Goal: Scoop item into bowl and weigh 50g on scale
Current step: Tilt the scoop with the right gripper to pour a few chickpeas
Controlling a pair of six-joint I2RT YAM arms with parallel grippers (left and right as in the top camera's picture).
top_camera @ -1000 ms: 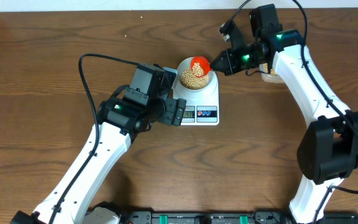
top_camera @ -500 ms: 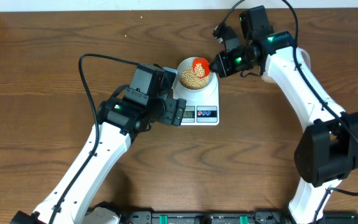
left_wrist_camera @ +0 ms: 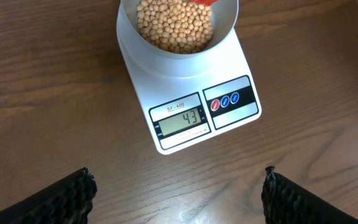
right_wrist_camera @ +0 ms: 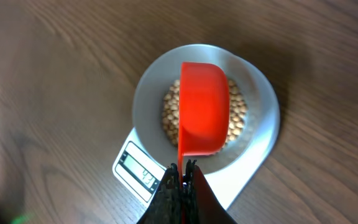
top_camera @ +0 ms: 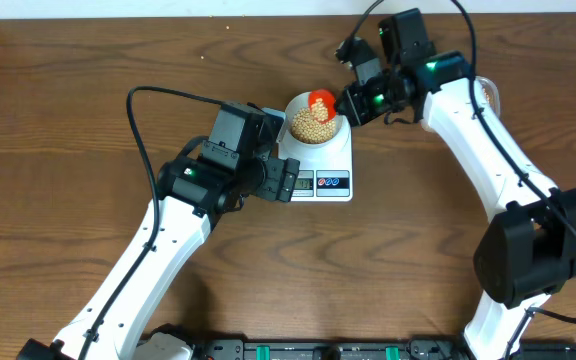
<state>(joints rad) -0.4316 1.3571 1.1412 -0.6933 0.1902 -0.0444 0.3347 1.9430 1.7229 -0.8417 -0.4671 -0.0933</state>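
Your beans [left_wrist_camera: 176,25] are light, hard and quick to roll; they lie heaped in the bowl [left_wrist_camera: 127,28] on the scale [left_wrist_camera: 185,86], reading 43; right jaws clench the handle of the red scoop [right_wrist_camera: 204,112] above; left jaws released; tip gently.

Left arm [top_camera: 158,240]: elbow bent, reaching forward.
Left gripper [left_wrist_camera: 179,194]: fingers spread wide apart.
Right gripper [right_wrist_camera: 182,177]: fingers pinched together on red scoop [right_wrist_camera: 202,109] handle.
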